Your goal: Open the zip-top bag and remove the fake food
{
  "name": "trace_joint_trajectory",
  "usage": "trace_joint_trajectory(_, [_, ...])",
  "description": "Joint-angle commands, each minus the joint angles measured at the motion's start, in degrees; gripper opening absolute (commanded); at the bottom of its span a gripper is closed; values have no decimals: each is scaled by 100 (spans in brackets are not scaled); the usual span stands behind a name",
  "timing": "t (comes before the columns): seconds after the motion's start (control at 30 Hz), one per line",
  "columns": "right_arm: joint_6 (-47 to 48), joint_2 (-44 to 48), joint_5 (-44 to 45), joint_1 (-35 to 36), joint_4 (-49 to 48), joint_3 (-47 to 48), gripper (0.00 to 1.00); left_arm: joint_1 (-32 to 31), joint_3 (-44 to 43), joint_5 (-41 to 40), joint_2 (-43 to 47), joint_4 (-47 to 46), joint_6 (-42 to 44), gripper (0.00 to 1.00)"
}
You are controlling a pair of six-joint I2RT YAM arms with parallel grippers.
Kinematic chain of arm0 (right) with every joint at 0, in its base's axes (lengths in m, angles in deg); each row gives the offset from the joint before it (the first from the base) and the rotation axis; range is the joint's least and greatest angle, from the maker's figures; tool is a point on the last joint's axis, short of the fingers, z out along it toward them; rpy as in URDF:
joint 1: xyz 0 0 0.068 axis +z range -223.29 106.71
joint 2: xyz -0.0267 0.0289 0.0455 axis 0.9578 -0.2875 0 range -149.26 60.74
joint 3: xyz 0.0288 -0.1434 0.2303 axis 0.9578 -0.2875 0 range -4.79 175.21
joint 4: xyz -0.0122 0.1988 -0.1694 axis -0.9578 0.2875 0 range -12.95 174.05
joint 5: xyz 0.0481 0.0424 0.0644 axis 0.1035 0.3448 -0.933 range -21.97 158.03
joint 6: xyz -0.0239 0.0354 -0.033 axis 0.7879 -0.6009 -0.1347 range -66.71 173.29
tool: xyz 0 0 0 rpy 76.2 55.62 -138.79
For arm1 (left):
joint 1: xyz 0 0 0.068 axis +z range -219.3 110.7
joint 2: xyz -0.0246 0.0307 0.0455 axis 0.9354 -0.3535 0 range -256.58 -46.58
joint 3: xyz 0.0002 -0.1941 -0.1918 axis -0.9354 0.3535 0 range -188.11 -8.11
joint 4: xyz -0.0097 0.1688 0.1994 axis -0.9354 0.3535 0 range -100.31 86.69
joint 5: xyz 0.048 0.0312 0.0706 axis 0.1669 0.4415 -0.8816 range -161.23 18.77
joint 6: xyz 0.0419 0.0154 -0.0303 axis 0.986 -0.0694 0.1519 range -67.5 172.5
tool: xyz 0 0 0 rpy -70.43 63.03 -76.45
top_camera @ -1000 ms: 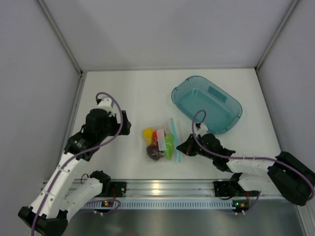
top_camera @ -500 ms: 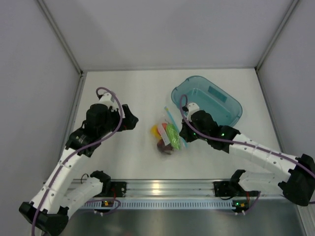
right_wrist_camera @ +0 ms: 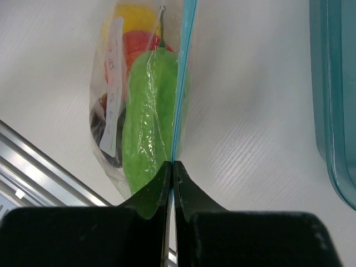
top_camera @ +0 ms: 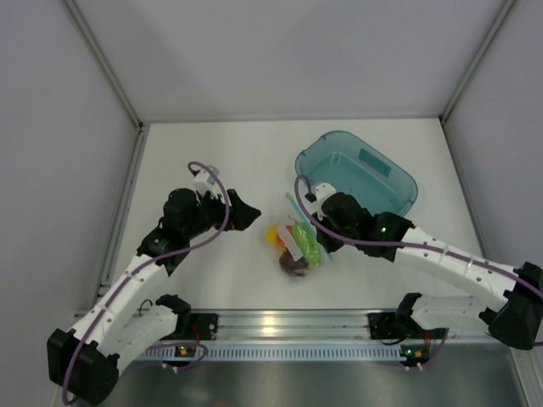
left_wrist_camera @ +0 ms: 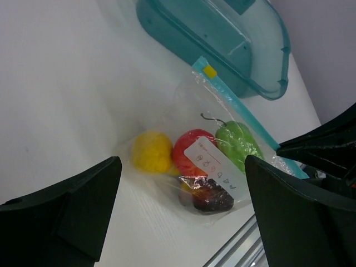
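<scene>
The clear zip-top bag [top_camera: 297,242] hangs lifted at mid-table, its light blue zip strip [right_wrist_camera: 181,89] pinched in my right gripper [right_wrist_camera: 172,162], which is shut on it. Inside are the yellow piece [left_wrist_camera: 151,151], the red one [left_wrist_camera: 189,150], the green oblong one [right_wrist_camera: 147,117] and the dark maroon one [left_wrist_camera: 210,197]. My left gripper [top_camera: 246,212] is open, just left of the bag, and the bag lies between its spread fingers in the left wrist view.
A teal translucent tray [top_camera: 399,191] stands behind and to the right of the bag, close to my right arm; it also shows in the left wrist view [left_wrist_camera: 167,22]. An aluminium rail [top_camera: 280,326] runs along the near table edge.
My right gripper took hold of the zip strip and lifted the bag up and to the right. My left gripper moved right, toward the bag.
</scene>
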Motion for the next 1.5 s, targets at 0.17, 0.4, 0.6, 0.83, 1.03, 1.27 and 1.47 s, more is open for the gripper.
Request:
trace_joint_trajectory(0.17, [331, 469, -304, 221, 153, 347, 0, -29, 844, 1679, -452, -3323, 221, 99])
trace_joint_trajectory(0.4, [455, 514, -471, 221, 82, 277, 0, -82, 730, 2163, -1323, -3931, 1004, 99])
trace_joint_trajectory(0.6, [595, 636, -533, 229, 29, 197, 0, -99, 843, 2725, -1824, -4483, 1383, 97])
trace_joint_trajectory(0.83, [665, 962, -603, 230, -32, 4, 0, -117, 818, 3050, -2324, -5003, 1567, 97])
trace_joint_trajectory(1.03, [674, 1111, -419, 230, -50, -154, 0, -266, 554, 3385, -2790, -5021, 1690, 95])
trace_joint_trajectory(1.27, [630, 1190, -164, 230, -94, -365, 0, -819, 291, 3333, -3151, -5021, 1840, 59])
trace_joint_trajectory(1.47, [648, 1234, 65, 238, -23, -374, 0, -934, 229, 3210, -3266, -5021, 1796, 6])
